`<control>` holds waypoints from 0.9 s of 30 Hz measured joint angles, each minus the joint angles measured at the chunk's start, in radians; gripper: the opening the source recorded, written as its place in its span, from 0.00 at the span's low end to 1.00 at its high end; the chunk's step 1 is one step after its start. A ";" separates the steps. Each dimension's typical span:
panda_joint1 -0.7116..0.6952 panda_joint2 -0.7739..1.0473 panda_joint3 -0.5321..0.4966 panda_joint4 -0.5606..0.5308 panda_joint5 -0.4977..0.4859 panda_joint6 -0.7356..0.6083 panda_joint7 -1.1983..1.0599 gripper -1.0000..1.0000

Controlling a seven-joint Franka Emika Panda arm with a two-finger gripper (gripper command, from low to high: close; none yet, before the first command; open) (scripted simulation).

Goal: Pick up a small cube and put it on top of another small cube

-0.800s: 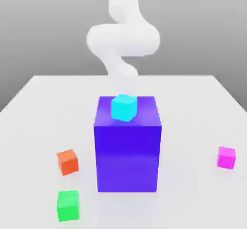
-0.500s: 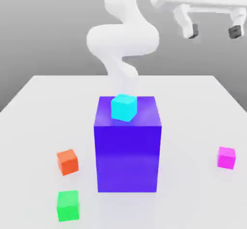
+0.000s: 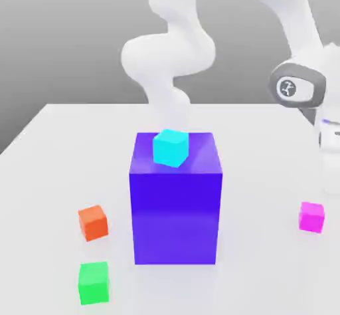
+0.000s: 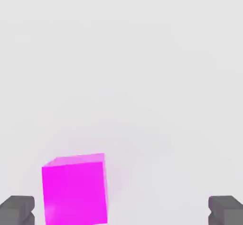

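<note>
**Spotter:** While your arm hangs over the exterior view's right side of the table [image 3: 66,141], the gripper [image 4: 121,210] is spread wide and holding nothing. In the hand view the magenta cube [image 4: 75,191] lies just beside one dark fingertip [image 4: 17,210], well off from the other.

**Operator:** So where is my cube on the table?

**Spotter:** You'll find the magenta cube [image 3: 311,216] resting flat near the right edge, well apart from the big blue-violet block [image 3: 175,201] in the middle. I'd judge you have the fingers apart so they can straddle it, but it is off centre between them, so shift sideways before you descend.

**Operator:** And the target?

**Spotter:** Your candidates are the cyan cube [image 3: 170,147] atop the block, or the orange cube [image 3: 93,222] and green cube [image 3: 93,282] at near left.
</note>
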 joint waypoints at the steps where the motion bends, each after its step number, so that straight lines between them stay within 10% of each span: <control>1: 0.021 0.037 -0.024 0.005 -0.033 0.026 0.022 0.50; 4: 0.097 0.145 -0.115 0.027 -0.114 0.108 0.083 0.50; 5: 0.121 0.174 -0.143 0.034 -0.129 0.131 0.094 0.00; 18: 0.038 -0.011 -0.032 -0.008 0.031 -0.009 -0.027 0.00; 27: -0.261 -0.058 -0.275 0.056 0.139 -0.116 -0.144 0.00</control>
